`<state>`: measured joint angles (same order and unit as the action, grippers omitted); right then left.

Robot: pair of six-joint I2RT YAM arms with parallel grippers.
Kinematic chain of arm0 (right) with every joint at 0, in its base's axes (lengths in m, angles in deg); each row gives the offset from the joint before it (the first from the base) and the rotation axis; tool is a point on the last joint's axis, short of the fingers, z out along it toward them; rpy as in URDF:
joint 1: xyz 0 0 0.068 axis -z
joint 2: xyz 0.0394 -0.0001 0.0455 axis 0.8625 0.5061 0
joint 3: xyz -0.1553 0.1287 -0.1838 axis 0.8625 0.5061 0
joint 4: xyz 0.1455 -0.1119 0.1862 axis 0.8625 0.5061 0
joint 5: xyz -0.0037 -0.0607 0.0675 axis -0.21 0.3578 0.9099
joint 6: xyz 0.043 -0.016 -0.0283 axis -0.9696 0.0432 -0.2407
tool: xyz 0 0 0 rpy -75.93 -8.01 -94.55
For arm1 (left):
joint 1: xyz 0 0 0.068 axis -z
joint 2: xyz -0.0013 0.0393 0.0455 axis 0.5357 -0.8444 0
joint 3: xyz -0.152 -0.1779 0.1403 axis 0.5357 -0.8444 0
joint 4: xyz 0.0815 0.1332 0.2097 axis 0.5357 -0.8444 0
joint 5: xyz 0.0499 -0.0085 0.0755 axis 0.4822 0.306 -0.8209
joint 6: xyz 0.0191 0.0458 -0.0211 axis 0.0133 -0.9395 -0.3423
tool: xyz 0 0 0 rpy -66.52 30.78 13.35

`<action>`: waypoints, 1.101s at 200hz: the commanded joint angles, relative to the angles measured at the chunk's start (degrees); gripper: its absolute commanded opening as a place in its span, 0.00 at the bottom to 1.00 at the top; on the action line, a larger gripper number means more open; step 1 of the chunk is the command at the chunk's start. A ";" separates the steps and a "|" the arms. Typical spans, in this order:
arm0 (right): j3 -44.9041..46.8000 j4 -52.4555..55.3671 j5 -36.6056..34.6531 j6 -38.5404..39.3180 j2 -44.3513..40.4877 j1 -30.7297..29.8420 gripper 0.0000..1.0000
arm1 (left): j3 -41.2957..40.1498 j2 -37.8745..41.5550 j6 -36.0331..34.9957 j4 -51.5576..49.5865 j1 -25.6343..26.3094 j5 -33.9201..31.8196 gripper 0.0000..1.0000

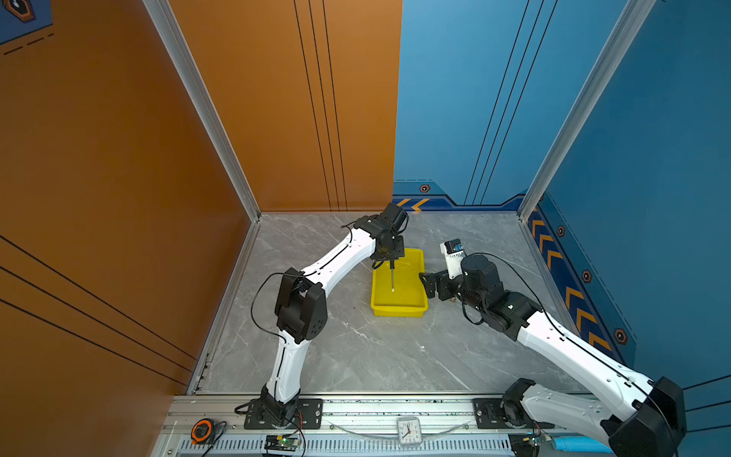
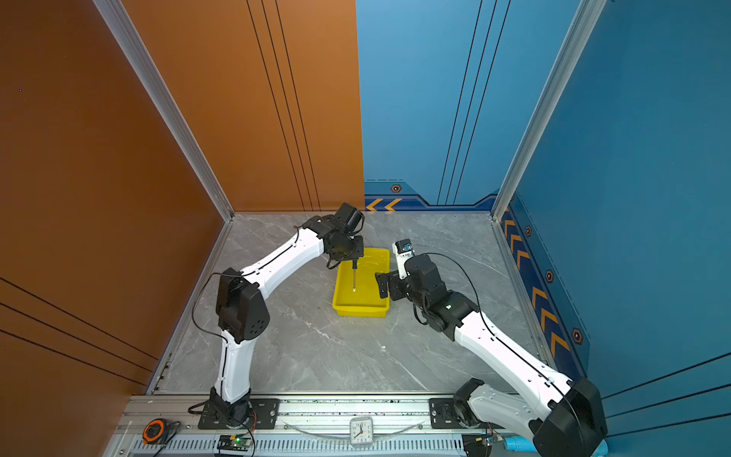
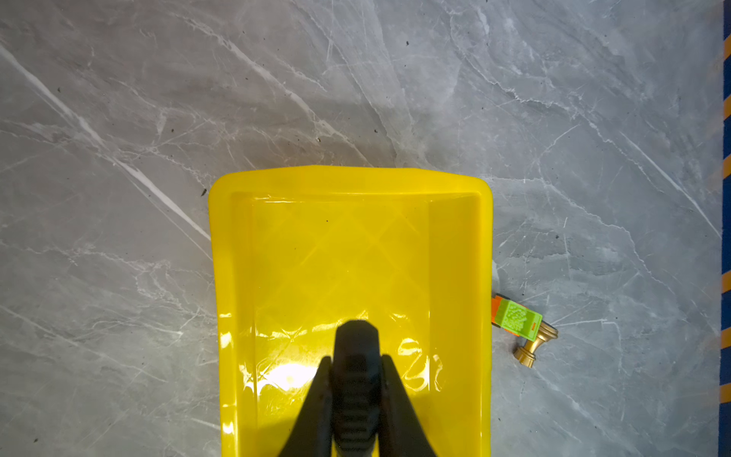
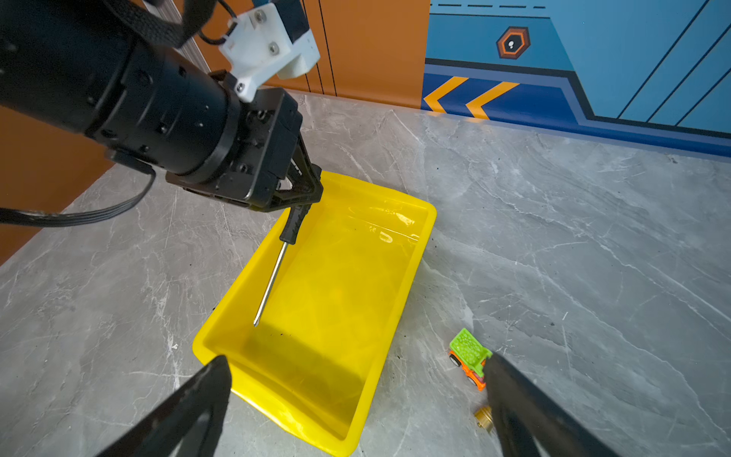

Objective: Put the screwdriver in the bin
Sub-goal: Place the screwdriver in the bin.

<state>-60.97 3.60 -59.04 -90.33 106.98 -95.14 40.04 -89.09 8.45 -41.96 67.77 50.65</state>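
Note:
The yellow bin point(image 1: 399, 311) point(image 2: 360, 311) sits mid-table between both arms. My left gripper point(image 1: 391, 261) point(image 2: 355, 259) point(image 4: 304, 190) hangs over the bin's far end, shut on the black ribbed handle of the screwdriver point(image 1: 392, 277) point(image 2: 355, 279) point(image 4: 273, 277). The silver shaft points steeply down into the bin point(image 4: 379, 190), its tip clear of the inner walls; contact with the floor cannot be told. In the left wrist view the handle point(image 3: 356, 348) fills my left gripper point(image 3: 355, 360) above the bin point(image 3: 348, 180). My right gripper point(image 1: 426, 283) point(image 2: 381, 283) point(image 4: 356, 364) stands open beside the bin's right side, holding nothing.
A green and orange toy truck point(image 3: 516, 318) point(image 4: 468, 356) and a small brass knob point(image 3: 534, 348) point(image 4: 484, 419) lie on the marble just right of the bin, near my right fingers. Walls enclose three sides. A clock point(image 1: 408, 431) and tape measure point(image 1: 201, 431) sit on the front rail.

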 commanded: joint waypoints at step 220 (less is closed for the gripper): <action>7.61 1.07 -2.72 -5.44 -5.22 0.80 1.00 | 4.89 -12.28 3.21 -0.29 2.15 -0.80 0.00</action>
<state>-54.30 3.75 -60.77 -94.44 102.74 -94.40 42.58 -99.49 11.18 -41.72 69.58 50.62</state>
